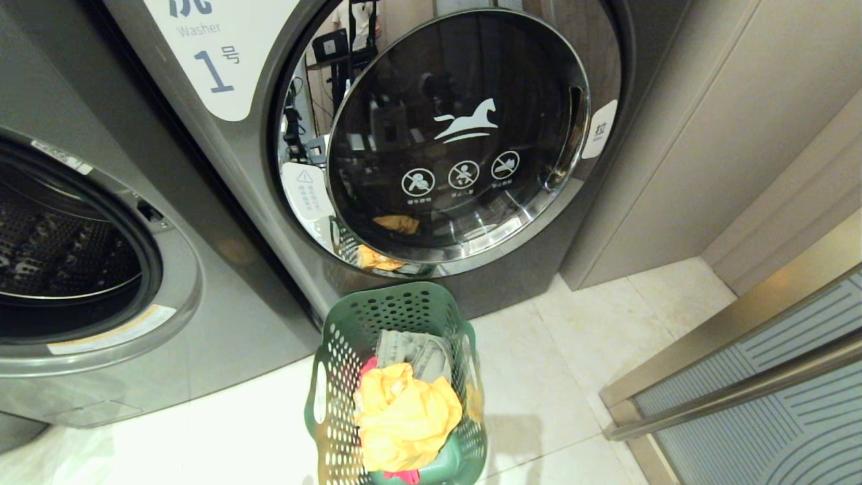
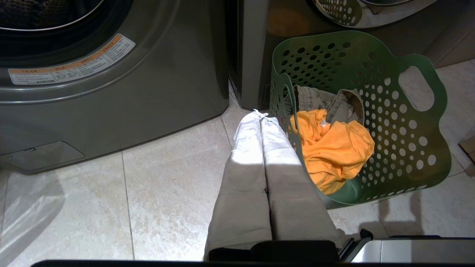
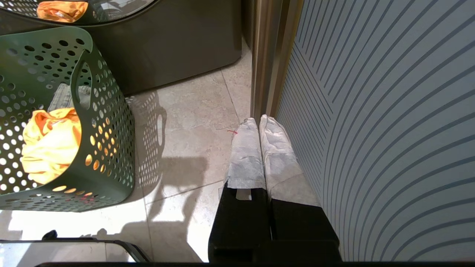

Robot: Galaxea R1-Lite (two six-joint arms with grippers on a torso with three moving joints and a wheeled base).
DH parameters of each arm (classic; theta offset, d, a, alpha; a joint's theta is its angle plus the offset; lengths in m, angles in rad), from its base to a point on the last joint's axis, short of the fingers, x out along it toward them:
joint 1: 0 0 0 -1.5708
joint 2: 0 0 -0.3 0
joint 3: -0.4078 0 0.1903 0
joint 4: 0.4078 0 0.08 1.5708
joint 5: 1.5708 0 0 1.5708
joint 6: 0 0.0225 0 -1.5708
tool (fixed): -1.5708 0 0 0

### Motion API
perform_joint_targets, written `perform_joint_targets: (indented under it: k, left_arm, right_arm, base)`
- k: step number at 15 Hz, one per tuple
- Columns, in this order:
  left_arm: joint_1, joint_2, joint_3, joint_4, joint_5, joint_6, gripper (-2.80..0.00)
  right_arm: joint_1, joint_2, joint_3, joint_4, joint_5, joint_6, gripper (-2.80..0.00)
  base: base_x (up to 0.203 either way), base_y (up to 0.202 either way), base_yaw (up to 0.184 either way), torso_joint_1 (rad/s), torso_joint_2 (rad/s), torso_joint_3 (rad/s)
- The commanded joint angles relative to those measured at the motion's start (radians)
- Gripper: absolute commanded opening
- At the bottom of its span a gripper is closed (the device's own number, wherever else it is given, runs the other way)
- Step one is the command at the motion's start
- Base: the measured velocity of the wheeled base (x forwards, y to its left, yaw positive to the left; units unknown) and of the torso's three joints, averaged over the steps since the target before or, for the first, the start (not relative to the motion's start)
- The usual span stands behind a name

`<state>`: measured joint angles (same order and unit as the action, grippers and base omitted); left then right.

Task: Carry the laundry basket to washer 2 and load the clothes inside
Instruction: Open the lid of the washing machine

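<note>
Beside laundry basket (image 2: 371, 111): left tool (image 2: 261, 115), right tool (image 3: 258, 120) closed, empty.

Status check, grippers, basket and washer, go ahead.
Left gripper and right gripper shut, empty. Laundry basket on floor, clothes inside. Nearest washer marked 1, door closed.

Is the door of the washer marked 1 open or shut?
Shut: the washer marked 1 has its glass door sitting flat inside the chrome ring.
</note>
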<state>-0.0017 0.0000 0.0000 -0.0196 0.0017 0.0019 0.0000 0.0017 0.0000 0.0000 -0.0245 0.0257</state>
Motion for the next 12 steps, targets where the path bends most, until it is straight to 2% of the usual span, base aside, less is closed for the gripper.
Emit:
perform_joint_targets:
  k: [1,6,12]
  left_arm:
    - [0.0,0.002,0.006,-0.002,0.0,0.001,-2.8]
    - [0.0,0.002,0.006,-0.002,0.001,-0.003,-2.8]
    - [0.0,0.002,0.006,-0.003,0.001,0.001,-2.8]
  right_arm:
    - [0.0,0.0,0.0,0.0,0.0,0.0,-2.8]
    - [0.0,0.0,0.0,0.0,0.0,-0.001,-2.8]
    - [0.0,0.0,0.0,0.0,0.0,0.0,-2.8]
  base:
    - [0.0,0.0,0.0,0.0,0.0,0.0]
    - [0.0,0.0,0.0,0.0,0.0,0.006]
    - [0.0,0.0,0.0,0.003,0.0,0.182]
